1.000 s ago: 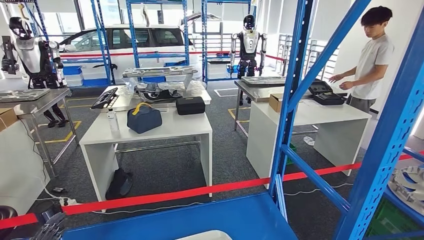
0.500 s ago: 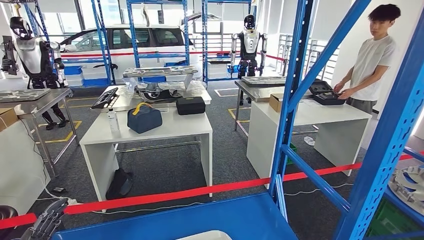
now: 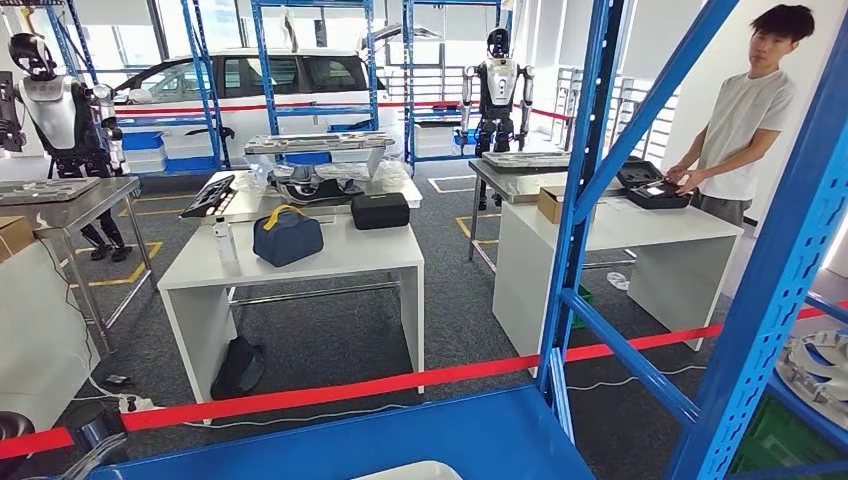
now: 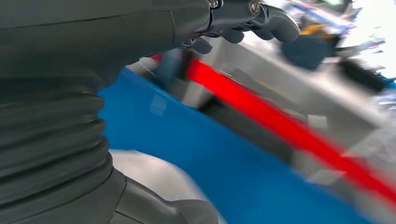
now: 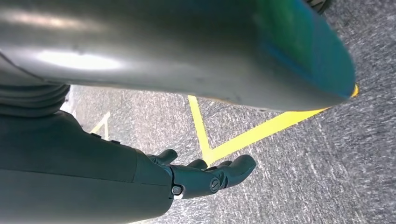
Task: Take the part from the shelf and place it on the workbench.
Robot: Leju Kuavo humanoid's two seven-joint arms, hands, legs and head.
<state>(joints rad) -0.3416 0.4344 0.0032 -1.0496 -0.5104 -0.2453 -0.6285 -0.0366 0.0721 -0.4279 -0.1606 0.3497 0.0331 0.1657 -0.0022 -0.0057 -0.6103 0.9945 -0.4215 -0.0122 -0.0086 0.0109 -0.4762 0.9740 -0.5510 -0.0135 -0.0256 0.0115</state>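
Observation:
A pale rounded part lies on the blue shelf board at the bottom edge of the head view. In the blurred left wrist view my left hand hangs over that blue board with its fingers loosely bent and nothing in them; a pale grey surface, probably the part, lies close by. My right hand hangs over grey floor with its fingers stretched out, holding nothing. A silvery ribbed part rests on a lower shelf at the right, above a green crate.
Blue shelf uprights and braces cross the view. Red tape runs behind the shelf. Beyond stand white tables with a blue bag, a steel bench at left, and a person at a black case.
My left hand, which had risen into the bottom-left corner of the head view half a second ago, has dropped back almost out of it. The person has reached down to the black case.

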